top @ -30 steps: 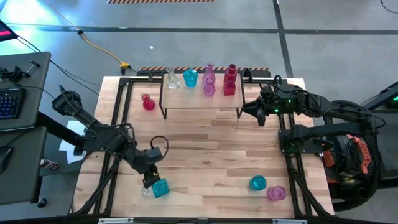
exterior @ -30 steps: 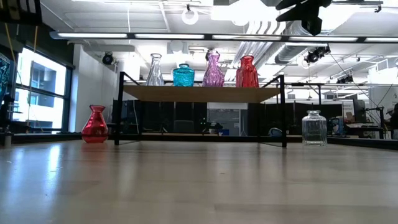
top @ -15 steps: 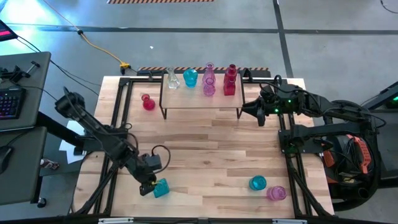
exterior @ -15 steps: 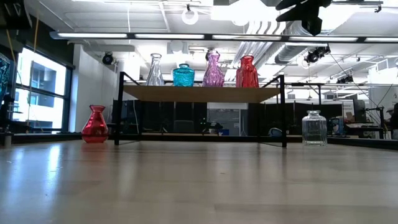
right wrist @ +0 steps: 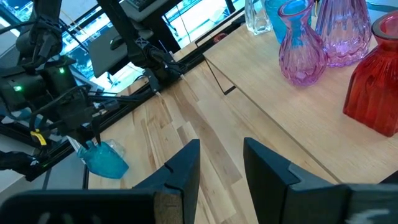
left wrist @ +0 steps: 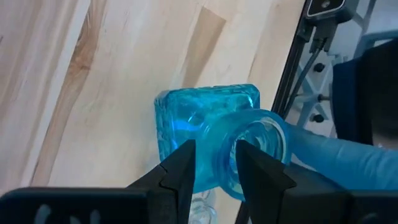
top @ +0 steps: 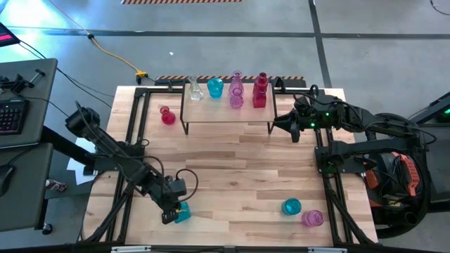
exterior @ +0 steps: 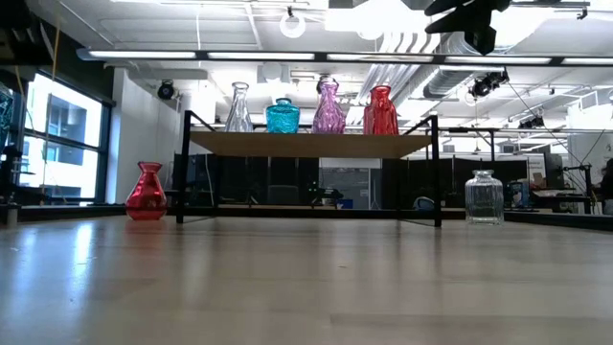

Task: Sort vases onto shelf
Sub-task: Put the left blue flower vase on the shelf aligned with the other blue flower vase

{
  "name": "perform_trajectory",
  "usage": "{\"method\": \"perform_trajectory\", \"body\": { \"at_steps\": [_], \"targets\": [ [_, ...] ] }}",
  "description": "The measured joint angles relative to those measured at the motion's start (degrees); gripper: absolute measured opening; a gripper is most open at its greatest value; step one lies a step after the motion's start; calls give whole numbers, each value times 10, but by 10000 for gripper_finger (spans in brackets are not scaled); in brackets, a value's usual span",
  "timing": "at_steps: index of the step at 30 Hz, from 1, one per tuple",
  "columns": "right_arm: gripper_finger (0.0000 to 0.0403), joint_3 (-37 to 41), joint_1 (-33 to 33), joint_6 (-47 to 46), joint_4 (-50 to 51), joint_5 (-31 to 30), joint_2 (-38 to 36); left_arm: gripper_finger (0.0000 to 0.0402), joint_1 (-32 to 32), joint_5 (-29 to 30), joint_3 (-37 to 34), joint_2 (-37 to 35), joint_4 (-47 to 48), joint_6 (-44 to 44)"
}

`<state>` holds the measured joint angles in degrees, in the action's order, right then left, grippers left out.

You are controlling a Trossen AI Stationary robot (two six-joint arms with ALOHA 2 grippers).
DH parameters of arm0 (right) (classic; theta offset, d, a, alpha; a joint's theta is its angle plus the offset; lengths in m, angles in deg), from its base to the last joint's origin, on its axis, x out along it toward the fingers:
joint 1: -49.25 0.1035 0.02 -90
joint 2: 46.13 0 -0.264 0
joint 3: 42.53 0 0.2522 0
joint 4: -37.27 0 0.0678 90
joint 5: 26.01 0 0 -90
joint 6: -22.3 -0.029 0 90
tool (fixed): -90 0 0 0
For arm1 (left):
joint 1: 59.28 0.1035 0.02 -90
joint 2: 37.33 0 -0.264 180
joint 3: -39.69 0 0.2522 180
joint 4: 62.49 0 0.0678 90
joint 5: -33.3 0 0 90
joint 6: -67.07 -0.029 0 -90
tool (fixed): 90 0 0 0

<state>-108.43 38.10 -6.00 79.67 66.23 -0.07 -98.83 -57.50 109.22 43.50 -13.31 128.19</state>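
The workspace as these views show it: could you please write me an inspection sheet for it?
Surface: light wooden table, with dark frame rails along its sides.
Job's things: shelf carries five vases: clear, teal, two pink and red. A red vase stands on the table beside it. A blue square vase sits near the front left; a teal vase and a pink vase sit at the front right. A clear jar shows in the low view.
Clutter: nothing seen.
Grippers: left gripper has its fingers astride one side of the blue square vase's rim; right gripper waits beside the shelf's right end.
Cables: yellow cable on the floor.
Surroundings: keyboard on the left desk.
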Motion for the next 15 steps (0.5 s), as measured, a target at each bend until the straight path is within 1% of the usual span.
{"method": "perform_trajectory", "body": {
  "at_steps": [3, 8, 12, 15],
  "targets": [
    [103, 0, 0, 1, 0, 0, 0, 106, 0, 0, 0, 0, -3, -31],
    [103, 0, 0, -1, 0, 2, 0, 106, 2, -2, 0, 0, -6, -57],
    [103, 0, 0, 0, 0, 2, 0, 106, 2, 17, 0, 0, -6, -28],
    [103, 0, 0, 0, 0, 2, 0, 106, 2, 26, 0, 0, -6, -24]
  ]
}}
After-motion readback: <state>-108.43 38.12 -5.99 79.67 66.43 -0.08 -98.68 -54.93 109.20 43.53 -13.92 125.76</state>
